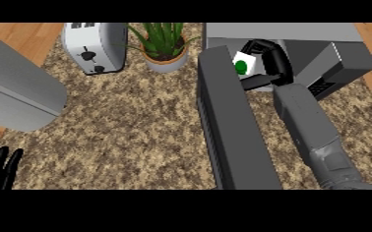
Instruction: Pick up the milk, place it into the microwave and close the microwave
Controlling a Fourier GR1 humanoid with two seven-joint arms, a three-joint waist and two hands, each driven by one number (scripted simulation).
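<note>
Our right hand (263, 59) is curled round the milk carton (243, 64), a small white box with a green mark, holding it at the mouth of the open microwave (320, 49), just past its swung-out door (232, 128). We judge the carton light and fairly stiff, though its thin walls could dent; opposite flat sides are the best place to hold it. Our left hand (10, 166) rests open at the desk's (138, 128) lower left edge.

open microwave door (236, 128) splitting counter, left side free only in middle and front
</note>
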